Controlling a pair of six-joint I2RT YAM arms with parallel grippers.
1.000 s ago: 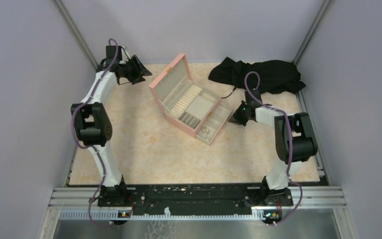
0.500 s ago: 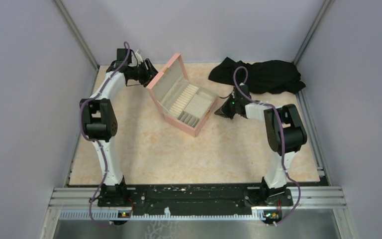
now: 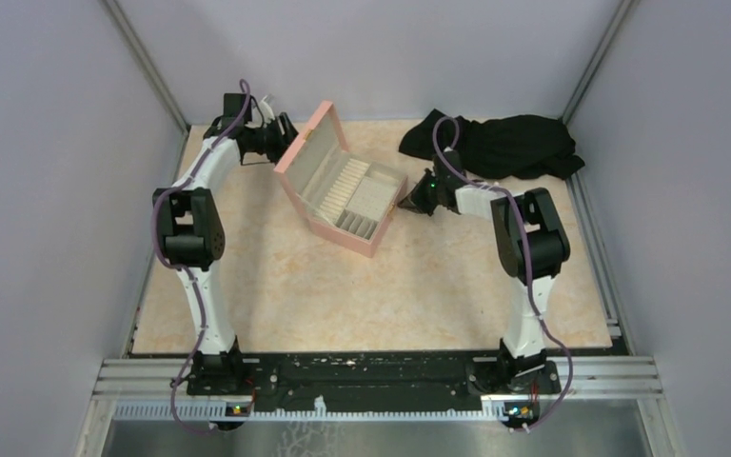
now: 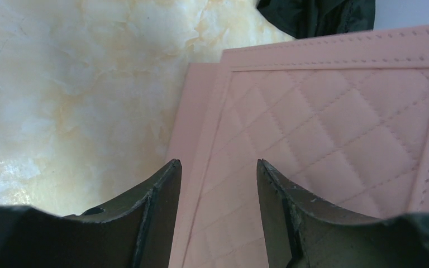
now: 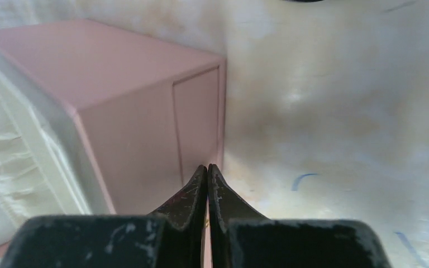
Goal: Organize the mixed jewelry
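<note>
The pink box (image 3: 366,238) stands open at mid-table, its cream-lined compartments (image 3: 350,195) showing and its side drawer (image 5: 198,117) flush with the box wall. The mixed jewelry is hidden. My left gripper (image 3: 281,143) is open behind the raised lid (image 3: 306,152). In the left wrist view the quilted pink lid back (image 4: 335,123) fills the space past my open left gripper (image 4: 217,163), which holds nothing. My right gripper (image 3: 409,202) is shut, and in the right wrist view its tips (image 5: 208,166) meet at the box's pink side wall (image 5: 139,128).
A black cloth (image 3: 504,143) lies bunched at the back right of the table, just behind the right arm. The marbled tabletop (image 3: 343,295) spreads in front of the box. Grey walls close in the left, right and back.
The drawer that stood pulled out on the box's right is now pushed in, as my right gripper moved left against it. My left gripper came in behind the lid; the box shifted slightly left.
</note>
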